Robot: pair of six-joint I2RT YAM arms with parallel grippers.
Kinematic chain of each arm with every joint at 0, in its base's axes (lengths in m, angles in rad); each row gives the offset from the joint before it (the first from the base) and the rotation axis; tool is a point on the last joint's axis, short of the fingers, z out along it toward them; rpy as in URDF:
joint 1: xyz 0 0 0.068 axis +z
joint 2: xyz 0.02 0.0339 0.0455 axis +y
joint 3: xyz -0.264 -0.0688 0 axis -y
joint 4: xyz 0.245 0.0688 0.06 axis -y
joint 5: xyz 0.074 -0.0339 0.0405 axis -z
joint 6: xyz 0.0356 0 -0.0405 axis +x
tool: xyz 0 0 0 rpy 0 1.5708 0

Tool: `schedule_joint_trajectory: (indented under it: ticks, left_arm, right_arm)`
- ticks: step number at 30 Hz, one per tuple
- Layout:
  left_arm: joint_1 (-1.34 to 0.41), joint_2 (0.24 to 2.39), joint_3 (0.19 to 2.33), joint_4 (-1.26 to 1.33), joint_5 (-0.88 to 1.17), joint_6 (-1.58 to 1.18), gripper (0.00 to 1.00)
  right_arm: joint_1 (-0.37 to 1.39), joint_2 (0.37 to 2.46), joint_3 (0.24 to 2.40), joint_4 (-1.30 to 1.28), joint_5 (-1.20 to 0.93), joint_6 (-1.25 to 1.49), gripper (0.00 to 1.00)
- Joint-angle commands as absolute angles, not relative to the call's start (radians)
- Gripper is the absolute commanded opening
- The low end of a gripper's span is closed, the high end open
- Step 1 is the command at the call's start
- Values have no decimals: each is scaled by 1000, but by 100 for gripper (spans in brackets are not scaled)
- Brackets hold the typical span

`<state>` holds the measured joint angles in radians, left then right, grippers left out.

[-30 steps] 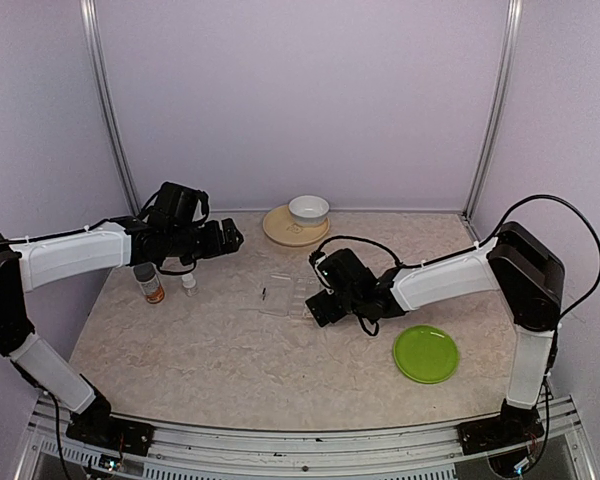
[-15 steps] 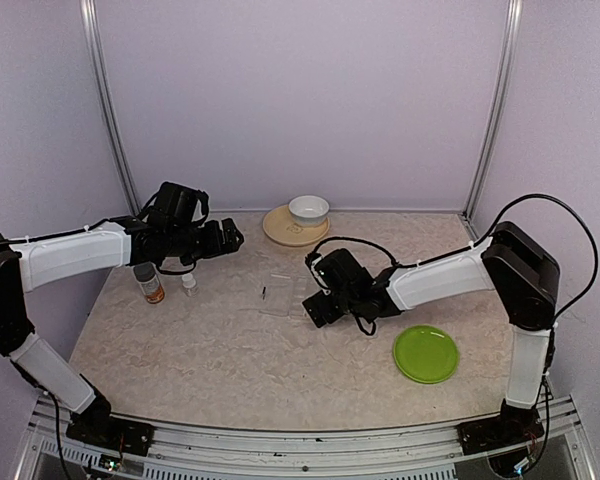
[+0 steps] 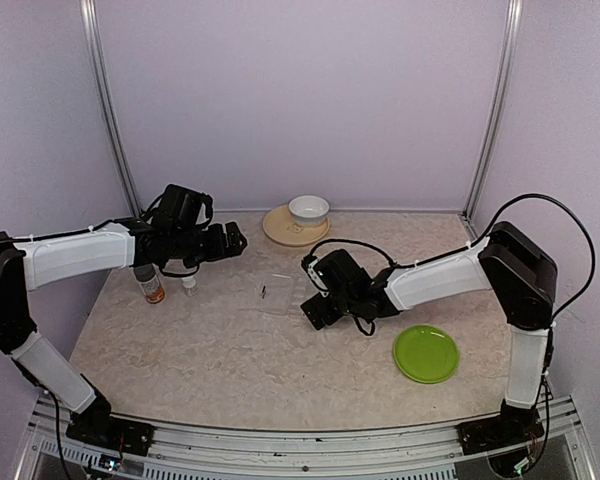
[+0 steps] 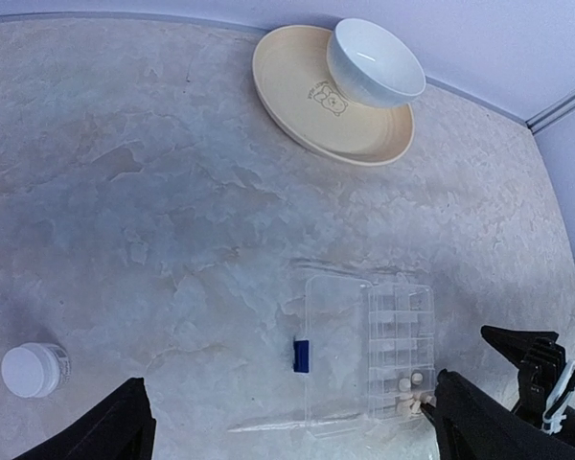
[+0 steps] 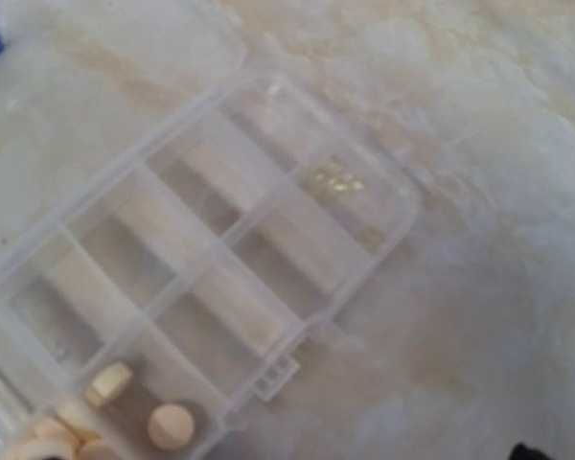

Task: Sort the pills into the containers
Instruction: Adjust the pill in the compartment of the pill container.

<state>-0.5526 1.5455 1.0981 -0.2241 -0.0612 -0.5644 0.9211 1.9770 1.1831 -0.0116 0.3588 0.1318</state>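
Right gripper (image 3: 312, 310): jaws spread wide, nothing between them, low over table (image 3: 180, 350), just beside right edge of pill box (image 3: 278, 295). Box flat on table, clear lid folded open to its left, small blue tab (image 4: 302, 355) at lid's edge. Pills (image 5: 171, 425): pale round ones bunched in end compartments at corner nearest right gripper. Left gripper (image 3: 232, 238) gaping too, empty, raised, well left of box. Below it: dark-capped bottle (image 3: 148, 283), white-capped vial (image 3: 189, 283). At back: white bowl (image 3: 308, 208) on tan plate (image 3: 278, 230). Front right: green plate (image 3: 426, 353).

Soft even light, blurry right-wrist close-up
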Motion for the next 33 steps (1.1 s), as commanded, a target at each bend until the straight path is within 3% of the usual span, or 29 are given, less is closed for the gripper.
schedule_joint_trajectory:
  ticks: [1, 18, 33]
  left_arm:
    - [-563, 1558, 1094, -207, -85, -553, 99]
    - [-579, 1570, 1104, -212, -99, -539, 99]
    - [-581, 1568, 1108, -215, -101, -536, 99]
  right_arm:
    - [934, 1999, 1208, -18, 349, 120, 100]
    - [933, 1901, 1148, 62, 368, 117, 100]
    - [933, 1965, 1187, 34, 312, 107, 100]
